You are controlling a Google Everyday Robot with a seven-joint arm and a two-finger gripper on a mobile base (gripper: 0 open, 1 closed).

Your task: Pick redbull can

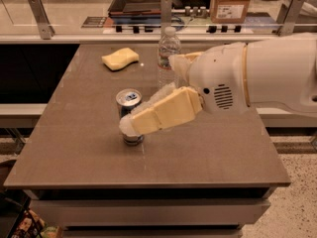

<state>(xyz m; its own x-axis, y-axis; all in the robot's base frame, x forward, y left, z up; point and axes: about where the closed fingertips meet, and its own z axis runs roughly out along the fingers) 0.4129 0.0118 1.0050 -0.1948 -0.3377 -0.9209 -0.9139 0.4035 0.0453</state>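
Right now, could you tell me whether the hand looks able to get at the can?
Probably yes: the hand is right at the can, covering its lower front, with nothing between them. The bottle stands farther back, apart from the can.

yellow sponge (120, 58) and water bottle (169, 51) on a brown table (74, 148)
sponge at 11 o'clock; bottle at 12, just behind the gripper (138, 114) at mid-table.

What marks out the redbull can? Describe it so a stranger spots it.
On the brown table, look nearer than the clear water bottle and the yellow sponge. The redbull can is the only metal can, short, silver-topped with a blue tab; the gripper is at it, covering its middle.
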